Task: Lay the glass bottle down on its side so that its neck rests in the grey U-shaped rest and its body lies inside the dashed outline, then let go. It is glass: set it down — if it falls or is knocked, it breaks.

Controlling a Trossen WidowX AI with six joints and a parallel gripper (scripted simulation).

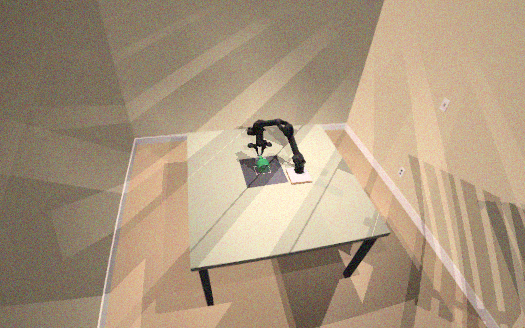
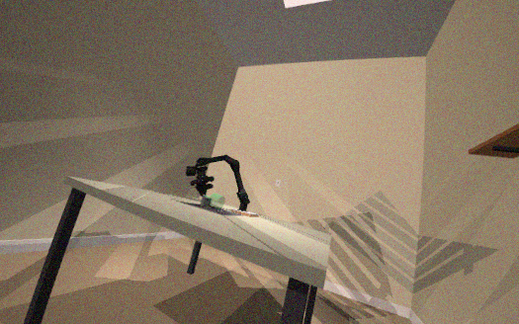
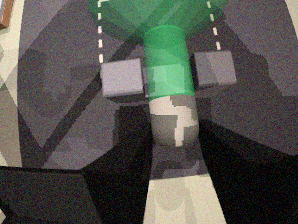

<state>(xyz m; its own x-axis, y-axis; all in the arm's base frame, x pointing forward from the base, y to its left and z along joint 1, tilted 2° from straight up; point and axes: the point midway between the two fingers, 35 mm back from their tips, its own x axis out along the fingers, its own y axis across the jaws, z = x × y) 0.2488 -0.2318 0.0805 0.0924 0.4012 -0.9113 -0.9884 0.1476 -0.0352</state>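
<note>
The wrist view alone separates the grey U-shaped rest [image 3: 121, 78] into two uprights, with the neck of the green glass bottle [image 1: 262, 164] [image 2: 216, 200] [image 3: 168, 65] running between them. On the near side of the rest, the black end effector [image 1: 260, 154] [image 2: 204, 194] [image 3: 175, 135] is closed on the bottle's pale neck end. Beyond the rest, the green body overlaps the dashed outline [image 1: 270, 172] [image 3: 100, 40] and is cut off by the wrist frame; the top view shows it above the dark mat [image 1: 266, 180] [image 3: 55, 115]. The exterior view shows the bottle low over the worktop [image 1: 281, 215] [image 2: 248, 237], but whether the neck touches the rest cannot be told.
</note>
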